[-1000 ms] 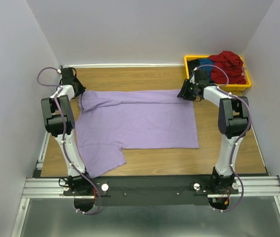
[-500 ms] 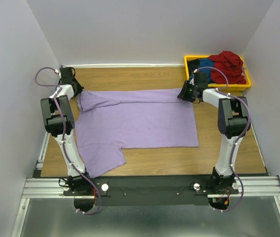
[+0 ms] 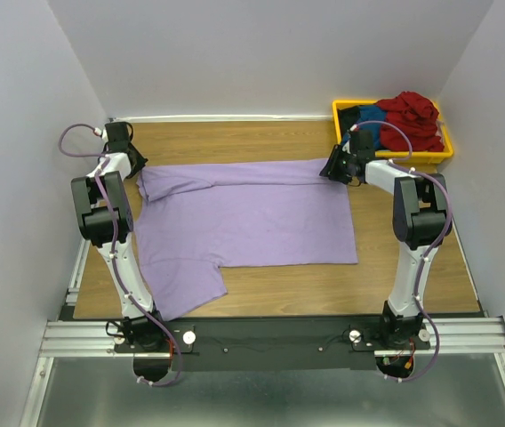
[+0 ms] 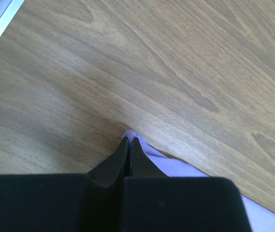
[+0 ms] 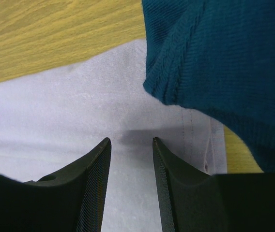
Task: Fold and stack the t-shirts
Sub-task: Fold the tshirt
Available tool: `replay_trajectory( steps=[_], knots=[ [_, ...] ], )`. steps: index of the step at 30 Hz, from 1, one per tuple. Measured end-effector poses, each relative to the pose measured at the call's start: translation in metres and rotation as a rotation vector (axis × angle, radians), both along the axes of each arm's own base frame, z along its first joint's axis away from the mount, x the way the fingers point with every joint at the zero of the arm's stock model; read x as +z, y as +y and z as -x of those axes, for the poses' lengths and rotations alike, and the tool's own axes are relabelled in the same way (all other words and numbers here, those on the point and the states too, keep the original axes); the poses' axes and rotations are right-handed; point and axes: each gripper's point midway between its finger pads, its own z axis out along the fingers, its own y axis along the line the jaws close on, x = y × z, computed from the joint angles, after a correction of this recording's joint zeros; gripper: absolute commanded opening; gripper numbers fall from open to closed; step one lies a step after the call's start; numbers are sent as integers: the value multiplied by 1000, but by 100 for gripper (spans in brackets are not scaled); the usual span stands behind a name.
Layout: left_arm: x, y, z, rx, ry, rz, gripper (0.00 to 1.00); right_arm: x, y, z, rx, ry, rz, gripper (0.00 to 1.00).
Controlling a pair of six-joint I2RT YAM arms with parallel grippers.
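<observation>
lavender t-shirt (image 3: 261,213) spread flat — left gripper (image 4: 129,141) pinching its corner

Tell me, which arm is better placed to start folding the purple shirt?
Left. The left gripper is shut on a far corner of the lavender t-shirt; the right gripper hangs open above its hem, gripping nothing.

In the left wrist view, the left end effector (image 4: 129,145) and its black housing hide nearly all of the lavender t-shirt (image 4: 176,166); only a corner and a strip show. In the right wrist view, a blue cloth (image 5: 224,63) runs off the top and right edges and covers part of the shirt beneath it.
</observation>
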Motion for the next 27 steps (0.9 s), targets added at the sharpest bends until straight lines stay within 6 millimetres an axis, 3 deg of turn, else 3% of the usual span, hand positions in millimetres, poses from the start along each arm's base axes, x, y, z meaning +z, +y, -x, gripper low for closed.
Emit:
replay_trajectory(
  steps=[9, 16, 18, 21, 27],
  knots=[
    [1, 1, -1, -15, -4, -15, 0, 13, -1, -6, 18, -4, 17, 43],
    [2, 1, -2, -27, -8, -28, 0, 61, 3, -44, 34, -133, 21, 39],
    [3, 2, -3, -28, -10, -30, 0, 65, 5, -53, 37, -152, 23, 38],
    [3, 2, -3, -32, -10, -34, 0, 51, 6, -61, 36, -141, 32, 36],
    [2, 2, -3, -37, -8, -39, 0, 6, 2, -64, 22, -74, 64, 33]
  ],
)
